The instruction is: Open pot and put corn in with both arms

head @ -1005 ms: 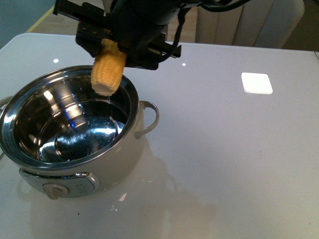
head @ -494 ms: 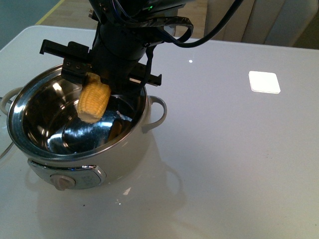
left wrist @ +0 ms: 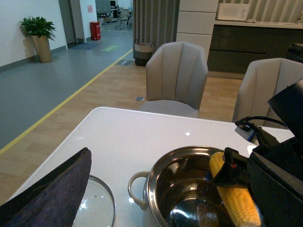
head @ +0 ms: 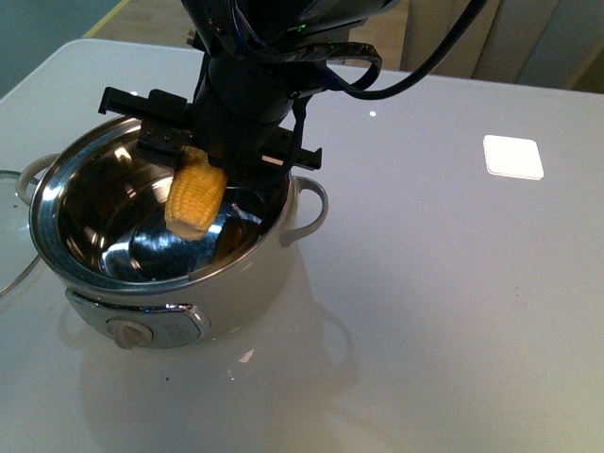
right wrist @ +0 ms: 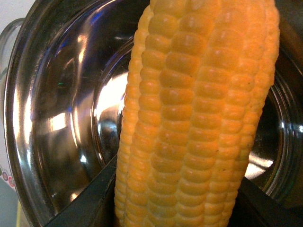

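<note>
My right gripper (head: 203, 165) is around the corn (head: 194, 198), holding it at a slant with its lower end below the rim inside the open pot (head: 236, 283), near the far wall and clear of the steel floor. I see bare white table (head: 453, 311) right of the pot. The left gripper's jaws are wide open.

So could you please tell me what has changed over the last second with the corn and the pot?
The right end effector has carried the corn from above the pot's far rim down into its mouth, hanging end-down above the steel bottom. The grip on the corn has loosened a little, nothing was released, and the pot remains open. The camera's framing shifted too.
</note>
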